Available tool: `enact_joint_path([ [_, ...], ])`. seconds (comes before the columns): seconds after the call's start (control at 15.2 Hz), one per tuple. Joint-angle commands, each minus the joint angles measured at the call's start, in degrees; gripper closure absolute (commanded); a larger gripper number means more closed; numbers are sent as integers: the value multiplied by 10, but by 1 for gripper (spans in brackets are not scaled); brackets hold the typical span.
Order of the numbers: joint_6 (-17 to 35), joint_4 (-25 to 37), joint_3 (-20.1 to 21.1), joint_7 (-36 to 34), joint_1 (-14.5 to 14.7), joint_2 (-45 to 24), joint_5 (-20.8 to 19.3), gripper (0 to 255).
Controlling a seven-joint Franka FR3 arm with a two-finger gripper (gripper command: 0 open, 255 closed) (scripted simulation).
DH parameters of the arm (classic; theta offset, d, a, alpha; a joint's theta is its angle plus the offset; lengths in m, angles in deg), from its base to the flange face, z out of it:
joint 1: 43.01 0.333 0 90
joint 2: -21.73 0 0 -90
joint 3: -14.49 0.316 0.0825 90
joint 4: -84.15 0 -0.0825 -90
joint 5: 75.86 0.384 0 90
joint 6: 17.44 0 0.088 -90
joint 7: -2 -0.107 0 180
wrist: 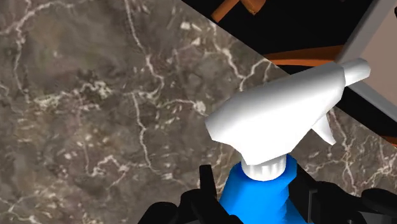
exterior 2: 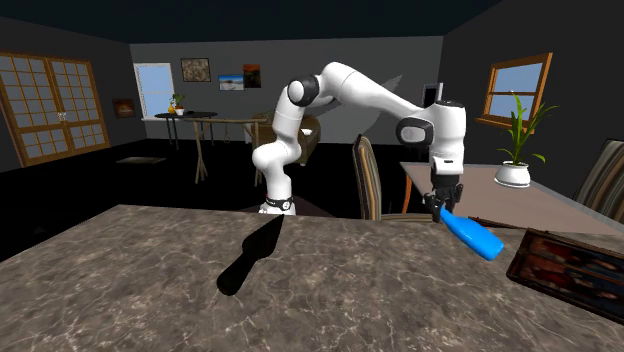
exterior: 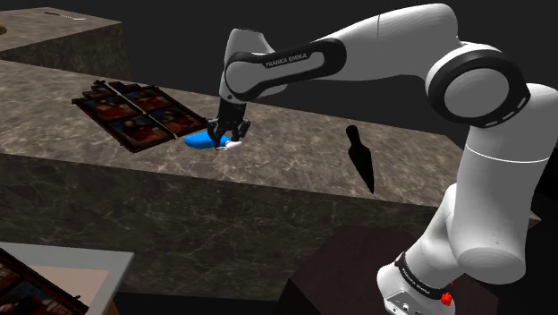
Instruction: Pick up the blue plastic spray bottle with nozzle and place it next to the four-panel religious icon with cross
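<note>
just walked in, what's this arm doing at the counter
The robot's black gripper is shut on the neck of a blue spray bottle with a white nozzle, holding it tilted, low on or just over the brown marbled counter, close beside the dark four-panel icon. A black trowel-shaped tool lies apart.

Cropped at the wrist view's lower edge — most of the blue body of the spray bottle [wrist: 257, 194], along with the jaws clasping its neck. Partly masked by those jaws in the shoulder view too. Sliced off by the second exterior view's right edge: part of the four-panel icon [exterior 2: 570, 268] on the desk [exterior 2: 120, 290]. Too small to make out — the panels' painted figures.
</note>
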Motion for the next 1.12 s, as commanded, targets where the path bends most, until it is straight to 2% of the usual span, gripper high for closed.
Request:
enact_joint_path([
  [0.0, 12, -5, 0, 2, -1, -7, 1, 255],
  [0.4, 52, -25, 2, 8, -1, -27, 5, 255],
  [0.92, 52, -25, 2, 8, -1, -27, 5, 255],
  [0.99, 52, -25, 2, 8, -1, -27, 5, 0],
  [1.06, 52, -25, 2, 8, -1, -27, 5, 0],
])
